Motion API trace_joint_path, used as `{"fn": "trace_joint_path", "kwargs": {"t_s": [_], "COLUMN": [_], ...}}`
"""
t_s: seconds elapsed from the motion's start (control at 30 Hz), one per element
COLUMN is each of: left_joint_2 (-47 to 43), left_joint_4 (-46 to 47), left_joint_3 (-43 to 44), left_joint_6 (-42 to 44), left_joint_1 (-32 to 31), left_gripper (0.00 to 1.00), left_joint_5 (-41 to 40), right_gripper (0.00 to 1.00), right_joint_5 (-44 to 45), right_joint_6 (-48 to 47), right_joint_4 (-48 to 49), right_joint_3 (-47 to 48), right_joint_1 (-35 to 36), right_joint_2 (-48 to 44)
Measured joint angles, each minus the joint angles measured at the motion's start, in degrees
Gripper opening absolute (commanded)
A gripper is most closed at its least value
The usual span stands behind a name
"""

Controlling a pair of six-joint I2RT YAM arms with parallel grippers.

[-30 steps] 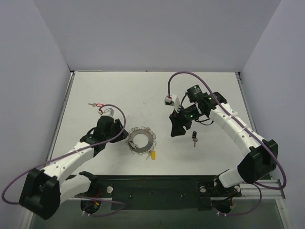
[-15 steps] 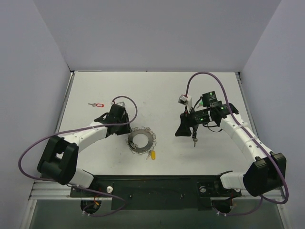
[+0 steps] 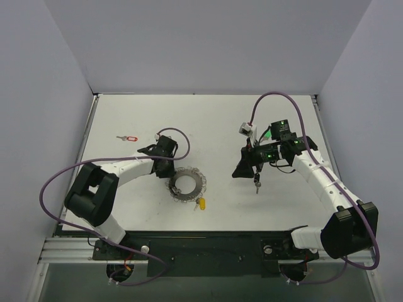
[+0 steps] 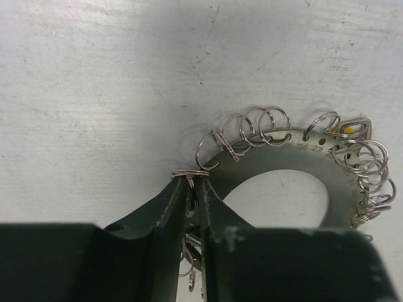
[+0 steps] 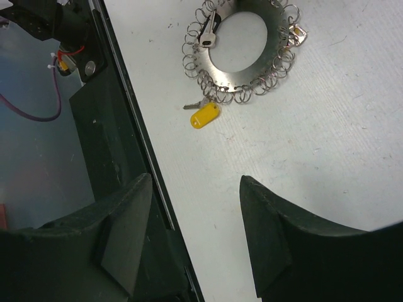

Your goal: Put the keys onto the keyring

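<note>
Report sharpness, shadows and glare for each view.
Top external: even, soft light with faint shadows under the arms; the keyring is small but its loops show as a fringe. Left wrist: keyring crisp, the dark left fingers underexposed, the table bright at the top edge. Right wrist: yellow-headed key sharp, the near right fingers dark and featureless; no strong glare.

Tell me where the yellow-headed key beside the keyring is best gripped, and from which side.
Likely the yellow head of the key, from straight above, jaws across its narrow width: it lies flat, the head is its bulkiest part, and the keyring crowds the blade end.
</note>
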Motion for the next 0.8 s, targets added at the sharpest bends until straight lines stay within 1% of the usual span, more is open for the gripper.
{"fn": "trace_joint_path", "kwargs": {"t_s": [0.43,0.8], "left_joint_2": [0.00,-0.26], "left_joint_4": [-3.37,-4.63], "left_joint_3": [3.13,2.82], "left_joint_6": [1.66,2.10], "left_joint_1": [-1.84,-1.86], "left_gripper": [0.27,0.28], "left_joint_5": [-5.55,-5.07], "right_gripper": [0.53,0.53], "right_joint_5": [-1.75,-2.01], "right_joint_6": [0.02,0.02], "right_joint_4": [0.09,0.09], "right_joint_3": [-0.83,-0.94], "right_joint_1": [-0.48,-0.55], "right_joint_2": [0.07,0.15]}}
